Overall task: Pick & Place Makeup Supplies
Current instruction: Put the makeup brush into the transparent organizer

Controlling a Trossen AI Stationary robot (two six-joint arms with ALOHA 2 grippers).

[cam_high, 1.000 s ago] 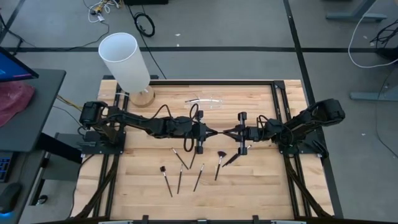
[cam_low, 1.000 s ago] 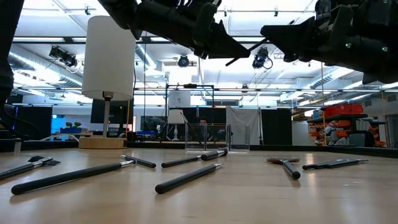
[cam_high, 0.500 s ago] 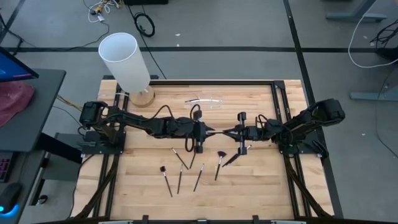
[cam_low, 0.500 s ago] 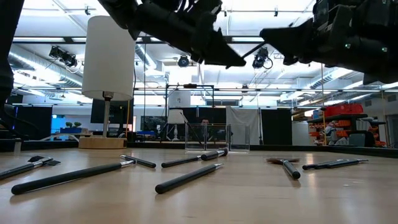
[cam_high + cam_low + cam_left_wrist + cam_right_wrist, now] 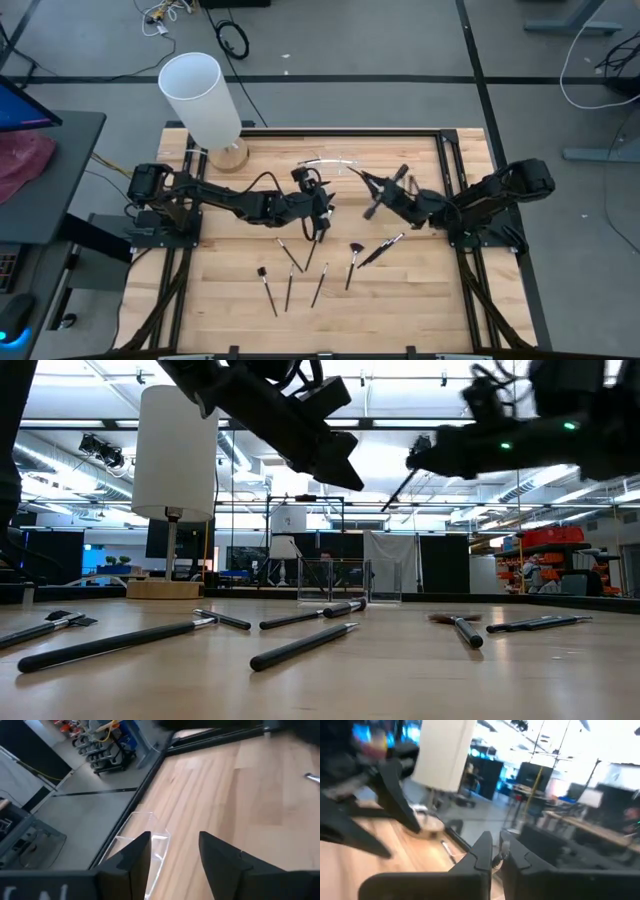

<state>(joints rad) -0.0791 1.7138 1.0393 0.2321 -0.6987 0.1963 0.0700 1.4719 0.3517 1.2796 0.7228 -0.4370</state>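
My right gripper hangs over the middle of the table, shut on one thin dark makeup brush. My left gripper is just to its left, also in the air, open and with nothing between its fingers. Several more makeup brushes lie flat on the wooden table, nearer the front edge than both grippers; in the low view they show as dark sticks. My right gripper pinches the brush between its two fingers; a small silvery bit of it shows in the gap between them. In the low view the brush's upper end is at the fingertips. The rest slants down toward the left arm, clear of the table.
A tall white cylinder on a wooden foot stands at the far left corner. A clear plastic holder sits near the far edge, just beyond the grippers, and shows below my left fingers as a clear box. Dark rails frame the table.
My left gripper has opened and let go of the brush that spanned between the two grippers, and its wrist has swung toward the far edge. My right gripper has stayed shut on the brush, turned about and tipped up toward the far edge, carrying it away.
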